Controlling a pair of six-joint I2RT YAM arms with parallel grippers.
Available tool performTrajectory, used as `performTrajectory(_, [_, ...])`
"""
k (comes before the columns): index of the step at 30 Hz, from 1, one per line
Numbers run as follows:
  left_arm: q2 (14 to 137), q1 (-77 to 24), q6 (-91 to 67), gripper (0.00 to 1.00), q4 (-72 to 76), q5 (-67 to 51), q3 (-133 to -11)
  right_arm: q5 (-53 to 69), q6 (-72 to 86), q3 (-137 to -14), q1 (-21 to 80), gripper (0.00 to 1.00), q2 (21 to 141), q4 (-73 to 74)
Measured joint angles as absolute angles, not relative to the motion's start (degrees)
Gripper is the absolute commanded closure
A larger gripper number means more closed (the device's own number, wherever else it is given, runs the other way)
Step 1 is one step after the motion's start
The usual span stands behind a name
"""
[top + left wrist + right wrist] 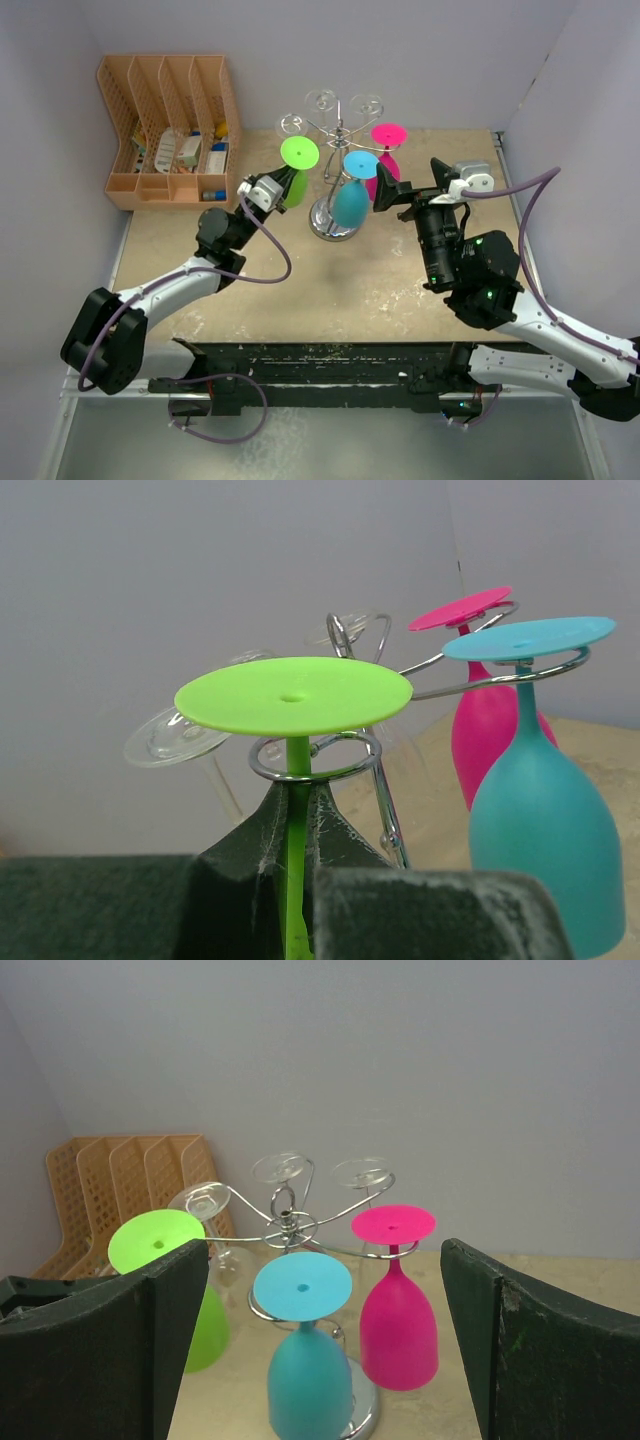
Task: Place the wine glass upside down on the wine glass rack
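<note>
The green wine glass hangs upside down, foot on top, at the left side of the chrome wine glass rack. In the left wrist view its stem passes through a curled rack ring with the green foot just above the ring. My left gripper is shut on the green stem just under that ring. My right gripper is open and empty, right of the rack, facing it.
A blue glass and a pink glass hang upside down on the rack, with clear glasses on the back arms. An orange slotted organiser stands at the back left. Walls close in the table.
</note>
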State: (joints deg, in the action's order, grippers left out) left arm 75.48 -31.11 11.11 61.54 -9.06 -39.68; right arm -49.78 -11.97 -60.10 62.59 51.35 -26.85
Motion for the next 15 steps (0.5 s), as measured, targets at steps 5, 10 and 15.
performTrajectory(5, [74.7,-31.1,11.1,1.0,59.9,-12.8,-39.4,-49.7,-12.0,-60.1,62.6,0.0,51.2,-26.9])
performTrajectory(10, [74.7,-31.3,11.2,1.0,58.6,-15.5,-39.4,-49.7,-11.9,-60.1,62.6,0.0,50.5,-26.8])
performTrajectory(15, [75.3,-31.3,11.2,0.96,57.9,-16.0,-39.9,-49.8,-11.9,-60.1,62.6,0.0,49.7,-26.9])
